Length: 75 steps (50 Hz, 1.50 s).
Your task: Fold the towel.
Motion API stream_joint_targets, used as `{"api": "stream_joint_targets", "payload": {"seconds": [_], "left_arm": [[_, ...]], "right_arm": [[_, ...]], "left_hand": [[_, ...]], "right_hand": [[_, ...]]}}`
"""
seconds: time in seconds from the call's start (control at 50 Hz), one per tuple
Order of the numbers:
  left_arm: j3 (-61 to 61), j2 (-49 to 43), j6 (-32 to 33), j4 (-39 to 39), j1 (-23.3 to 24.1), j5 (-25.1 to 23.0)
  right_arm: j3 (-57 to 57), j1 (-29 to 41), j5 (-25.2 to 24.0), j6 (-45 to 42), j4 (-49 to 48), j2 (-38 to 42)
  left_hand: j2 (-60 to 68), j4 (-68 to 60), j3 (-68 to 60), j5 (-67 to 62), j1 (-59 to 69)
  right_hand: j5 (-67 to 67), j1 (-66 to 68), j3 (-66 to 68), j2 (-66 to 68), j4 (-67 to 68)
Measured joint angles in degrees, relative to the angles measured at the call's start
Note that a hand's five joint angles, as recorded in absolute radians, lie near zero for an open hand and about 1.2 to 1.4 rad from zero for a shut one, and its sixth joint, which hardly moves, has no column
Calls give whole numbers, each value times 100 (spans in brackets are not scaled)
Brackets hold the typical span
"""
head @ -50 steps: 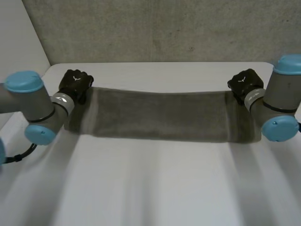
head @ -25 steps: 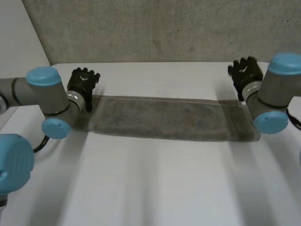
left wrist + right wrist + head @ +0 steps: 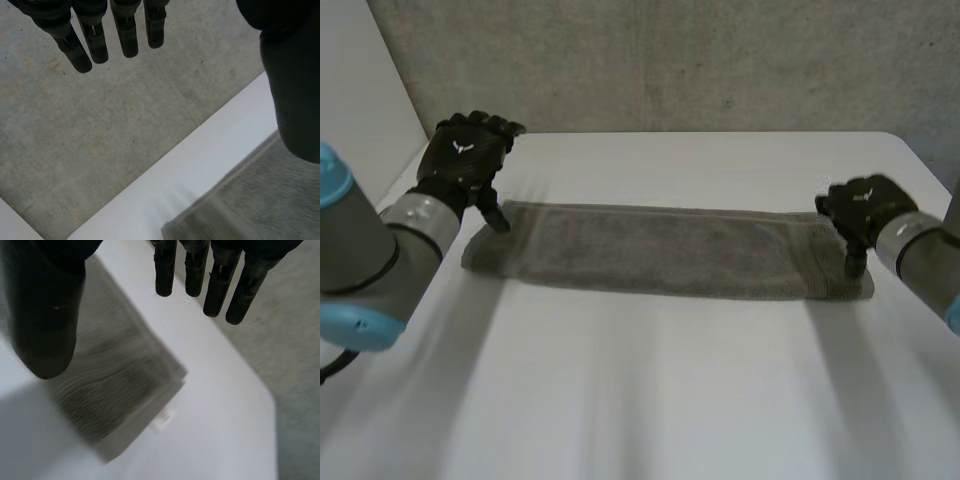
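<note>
Left hand (image 3: 463, 160) released, fingers (image 3: 92, 42) straight, holding nothing, thumb pointing down by the towel's (image 3: 660, 250) far left corner. Right hand (image 3: 868, 208) also released, fingers (image 3: 215, 287) straight, thumb over the towel's right end, near its white label (image 3: 163, 420). Towel lies flat as a long strip across the far half of the white table (image 3: 650, 400).

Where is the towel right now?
In the head view the towel lies as a long strip across the table, its ends by the left hand and right hand.
</note>
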<state>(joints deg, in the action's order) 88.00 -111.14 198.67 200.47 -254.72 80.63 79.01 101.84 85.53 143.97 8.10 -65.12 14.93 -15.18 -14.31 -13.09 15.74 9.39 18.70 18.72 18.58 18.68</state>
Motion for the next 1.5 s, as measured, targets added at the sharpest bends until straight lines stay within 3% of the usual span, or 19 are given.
{"api": "stream_joint_targets", "payload": {"seconds": [0.22,0.5,0.68,0.82,0.94,1.04,1.16,1.32,1.44,1.5], "left_arm": [[1261,407,-473,510,36,-20],[1425,383,-581,701,50,-20],[1456,382,-569,703,53,-20],[1489,383,-566,704,36,-24],[1527,432,-566,703,17,-24],[1532,497,-570,704,17,-18],[1529,544,-581,704,41,-12],[1539,546,-592,703,139,0],[1569,545,-589,704,167,-1],[1575,544,-585,704,166,-6]], "right_arm": [[740,-427,-549,60,-805,362],[638,-564,-565,51,-1512,1109],[488,-643,-512,41,-1561,1360],[313,-872,-153,-17,-1667,1379],[-191,-1664,586,-650,-1620,1224],[-542,-2053,746,-1278,-1569,1024],[-909,-1310,704,-1293,-1582,696],[-1146,969,364,-1078,-1744,646],[-1056,2371,-217,-1273,-1721,1231],[-935,2610,-381,-1390,-1688,1443]], "left_hand": [[0,0,0,1,0],[0,0,0,12,0],[0,0,0,12,0],[0,0,0,13,0],[0,0,1,13,0],[0,0,0,13,0],[0,0,1,14,0],[0,0,1,14,0],[0,0,1,14,0],[0,0,1,14,0]], "right_hand": [[676,637,676,658,695],[1652,1690,1692,1684,1689],[5440,5333,5422,5472,5472],[5722,5576,5748,5624,5805],[5723,5606,5791,5624,5805],[5724,5616,5791,5624,5805],[5724,5632,5845,5642,5805],[5724,5637,5881,5646,5805],[5631,5557,5789,5567,5714],[3594,3553,3745,3514,3730]]}}
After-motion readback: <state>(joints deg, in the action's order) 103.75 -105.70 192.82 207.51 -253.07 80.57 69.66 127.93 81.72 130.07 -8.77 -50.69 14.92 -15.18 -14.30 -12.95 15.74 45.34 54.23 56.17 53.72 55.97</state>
